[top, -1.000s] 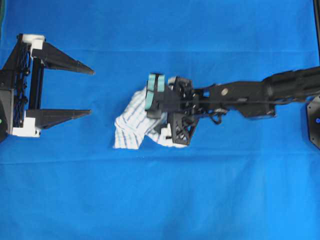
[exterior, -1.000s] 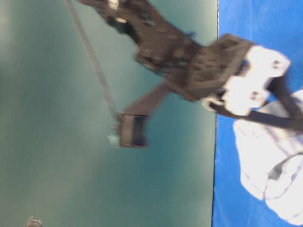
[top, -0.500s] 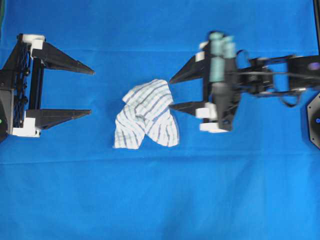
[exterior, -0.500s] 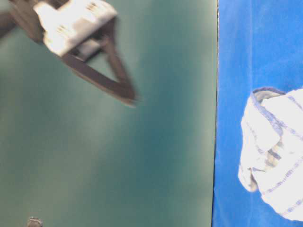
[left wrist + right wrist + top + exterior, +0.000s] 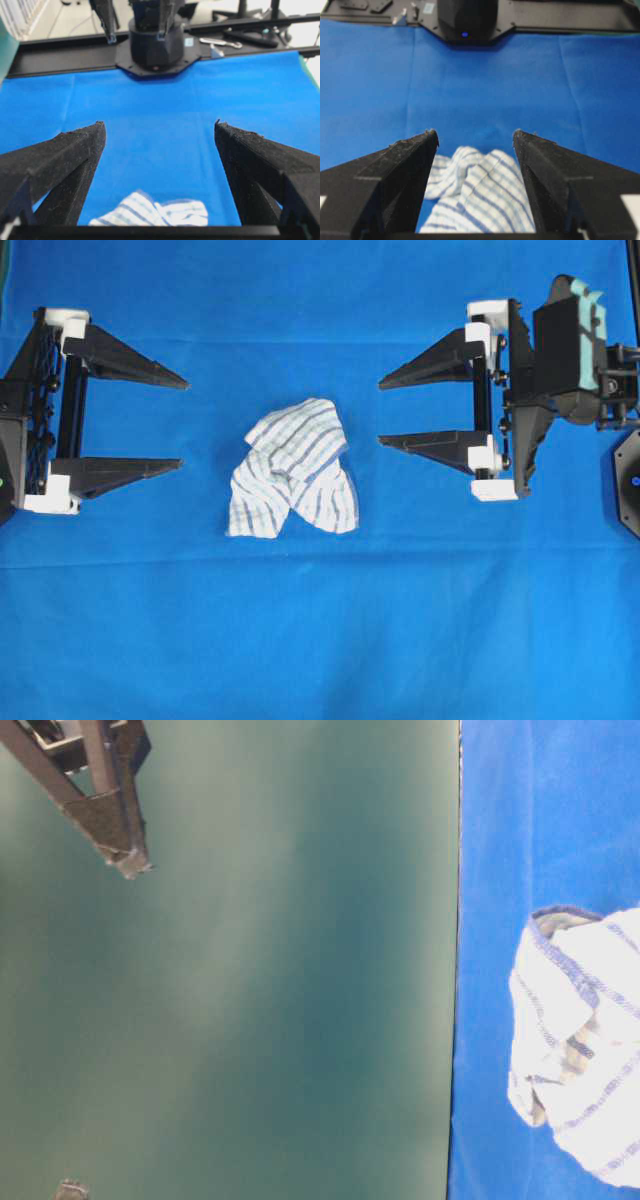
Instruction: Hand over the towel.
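The towel [image 5: 292, 469], a small crumpled white cloth with thin blue and grey stripes, lies on the blue sheet [image 5: 320, 640] at the middle. It also shows in the table-level view [image 5: 580, 1040], in the left wrist view [image 5: 155, 214] and in the right wrist view [image 5: 477, 192]. My left gripper [image 5: 183, 424] is open and empty at the left, apart from the towel. My right gripper [image 5: 381, 412] is open and empty just right of the towel, not touching it. One of its fingers [image 5: 105, 815] shows at the top left of the table-level view.
The plain blue sheet covers the whole table. The left arm's base [image 5: 466, 17] and the right arm's base [image 5: 155, 42] stand at the two ends. Tools [image 5: 220, 44] lie on the black frame beyond the sheet.
My right gripper was down on the towel a second ago. It has let go, lifted and drawn back to the right, open. The towel stays on the sheet. The left gripper has not moved.
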